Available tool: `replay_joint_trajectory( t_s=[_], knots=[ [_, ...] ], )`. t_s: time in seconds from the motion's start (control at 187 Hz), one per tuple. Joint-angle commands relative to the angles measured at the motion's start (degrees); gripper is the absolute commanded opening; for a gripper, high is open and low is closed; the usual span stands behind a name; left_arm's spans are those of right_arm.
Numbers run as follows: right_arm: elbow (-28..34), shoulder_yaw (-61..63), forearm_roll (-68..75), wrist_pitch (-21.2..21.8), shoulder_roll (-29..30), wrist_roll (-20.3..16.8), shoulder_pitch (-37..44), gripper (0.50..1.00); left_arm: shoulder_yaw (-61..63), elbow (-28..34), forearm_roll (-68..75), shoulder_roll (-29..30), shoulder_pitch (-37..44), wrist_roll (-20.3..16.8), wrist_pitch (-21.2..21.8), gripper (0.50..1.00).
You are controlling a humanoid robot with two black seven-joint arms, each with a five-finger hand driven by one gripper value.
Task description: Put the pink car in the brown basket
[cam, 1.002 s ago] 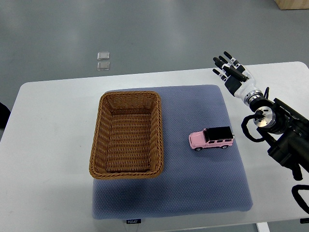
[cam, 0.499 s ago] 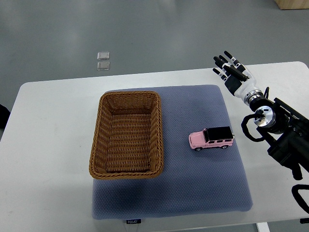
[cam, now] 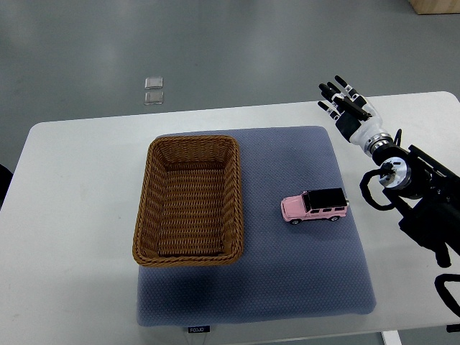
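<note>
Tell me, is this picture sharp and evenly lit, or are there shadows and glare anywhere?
Top view: sharp throughout, with soft even light. The brown basket casts only a faint shadow onto the blue mat below it, and the pink car a thin one beneath. The white table shows no harsh glare; the grey floor carries dim, blurry reflections.

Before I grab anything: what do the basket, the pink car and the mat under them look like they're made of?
Brown basket: woven wicker or rattan, matte, with a visible plaited weave and braided rim. Pink car: hard glossy body, likely painted metal or plastic, with a black roof. Mat: soft-looking grey-blue fabric or foam with a fine dimpled texture.
</note>
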Motion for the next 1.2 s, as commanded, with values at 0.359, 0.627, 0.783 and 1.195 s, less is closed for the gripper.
replay_joint_trajectory(
  t_s=[0.359,0.627,0.783,1.195],
  knots=[
    [1.0,0.0,0.1,-0.1,-0.1,0.0,0.4,0.911,0.0,0.0,0.0,0.0,0.1,0.0,0.0,1.000],
    [6.3,-6.1,-4.3,-5.4,-2.3,-0.7,3.3,0.911,0.0,0.0,0.0,0.0,0.1,0.0,0.0,1.000],
    [10.9,-20.5,-13.8,-5.8,-9.7,-2.1,10.9,0.911,0.0,0.0,0.0,0.0,0.1,0.0,0.0,1.000],
    [25.0,-60.0,-33.3,7.8,-27.2,-6.0,35.9,0.909,0.0,0.0,0.0,0.0,0.0,0.0,0.0,1.000]
  ],
)
